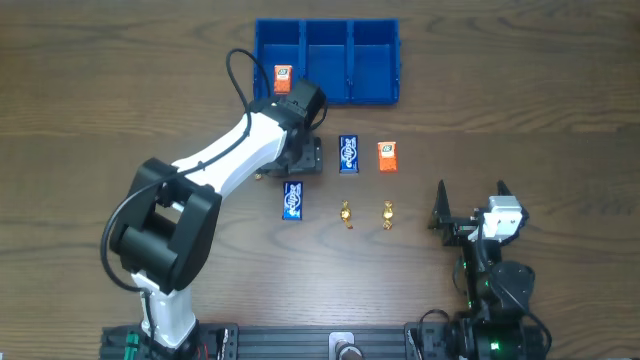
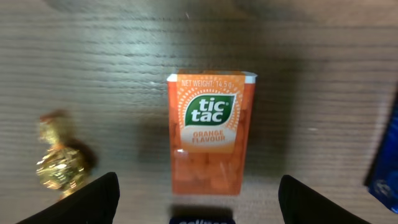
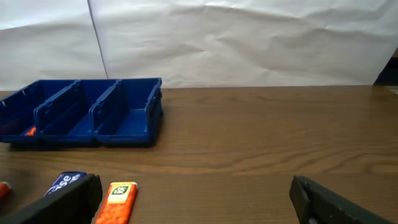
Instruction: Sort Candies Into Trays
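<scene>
An orange candy box (image 2: 211, 134) lies flat on the wooden table, straight below my left gripper (image 2: 199, 208), which is open with a finger on either side of it. In the top view the left gripper (image 1: 300, 158) hangs just in front of the blue three-compartment tray (image 1: 372, 95). Another orange box (image 1: 283, 78) lies in the tray's left compartment. Loose on the table are a third orange box (image 1: 387, 156), two blue candy packs (image 1: 348, 153) (image 1: 293, 200) and three gold-wrapped candies (image 1: 346, 214) (image 1: 387, 213). My right gripper (image 1: 470, 205) stands open at the right, holding nothing.
A gold-wrapped candy (image 2: 59, 163) lies close beside the left gripper, and a blue pack (image 2: 385, 168) sits on its other side. The right wrist view shows the tray (image 3: 93, 112), an orange box (image 3: 118, 199) and a blue pack (image 3: 62, 183).
</scene>
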`<control>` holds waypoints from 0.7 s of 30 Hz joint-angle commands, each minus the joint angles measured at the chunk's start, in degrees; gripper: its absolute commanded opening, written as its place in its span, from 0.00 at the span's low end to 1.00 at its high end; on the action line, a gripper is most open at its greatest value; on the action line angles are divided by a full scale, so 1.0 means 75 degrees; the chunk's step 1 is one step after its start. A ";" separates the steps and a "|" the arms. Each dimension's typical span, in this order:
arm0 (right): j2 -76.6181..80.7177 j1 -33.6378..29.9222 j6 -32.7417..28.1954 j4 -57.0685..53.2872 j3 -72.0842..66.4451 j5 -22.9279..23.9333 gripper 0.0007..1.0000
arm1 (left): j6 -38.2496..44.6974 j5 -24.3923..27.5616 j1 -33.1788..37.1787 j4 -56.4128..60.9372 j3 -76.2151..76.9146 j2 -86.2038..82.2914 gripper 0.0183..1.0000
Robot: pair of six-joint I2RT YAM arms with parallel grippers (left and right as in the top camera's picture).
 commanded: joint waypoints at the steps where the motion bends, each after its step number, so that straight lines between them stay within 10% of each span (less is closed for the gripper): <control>1: -0.0026 -0.0047 -0.0087 -0.0044 -0.0015 -0.0012 1.00 | -0.0114 0.0090 0.0023 0.0090 0.0050 0.0297 0.75; 9: -0.0026 -0.0047 -0.0087 -0.0044 -0.0015 -0.0012 1.00 | -0.0117 0.0090 0.0023 0.0204 0.0064 0.0551 0.64; 15: -0.0026 -0.0047 -0.0087 -0.0044 -0.0015 -0.0012 1.00 | -0.0119 0.0052 0.0035 0.0318 0.0122 0.0536 0.31; 21: -0.0026 -0.0047 -0.0087 -0.0044 -0.0015 -0.0012 1.00 | 0.0122 -0.1125 0.0157 -0.0810 0.1763 -0.0673 0.31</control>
